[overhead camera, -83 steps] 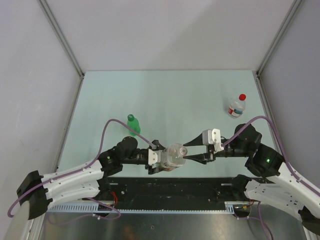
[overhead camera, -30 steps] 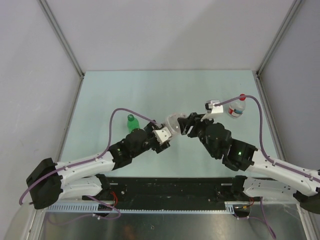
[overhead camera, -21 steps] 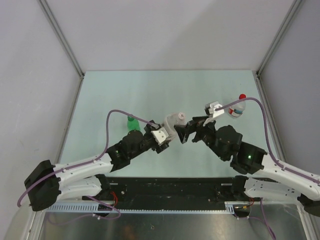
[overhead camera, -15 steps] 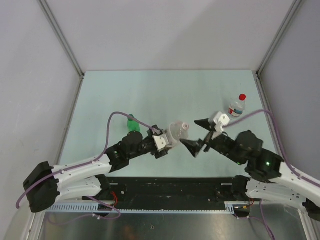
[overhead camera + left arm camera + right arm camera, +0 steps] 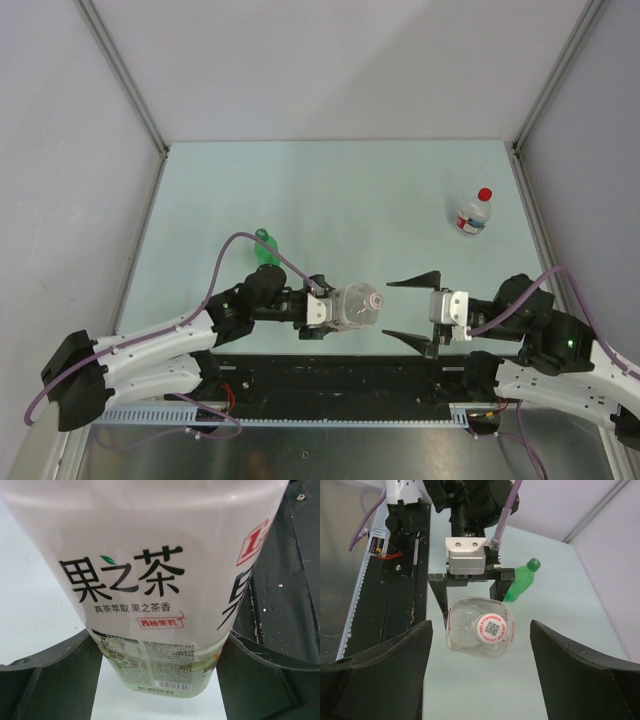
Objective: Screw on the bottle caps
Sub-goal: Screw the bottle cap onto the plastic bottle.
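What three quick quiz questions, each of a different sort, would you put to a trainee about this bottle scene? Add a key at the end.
1. Multiple choice: the left jaws hold the wide clear bottle
A. upright
B. on its side, neck towards the right arm
C. upside down

2. True or false: the right jaws stand open, apart from the white cap.

3. Short answer: what colour is the cap on the small bottle standing alone at the far right?

Key: 1 A; 2 true; 3 red.
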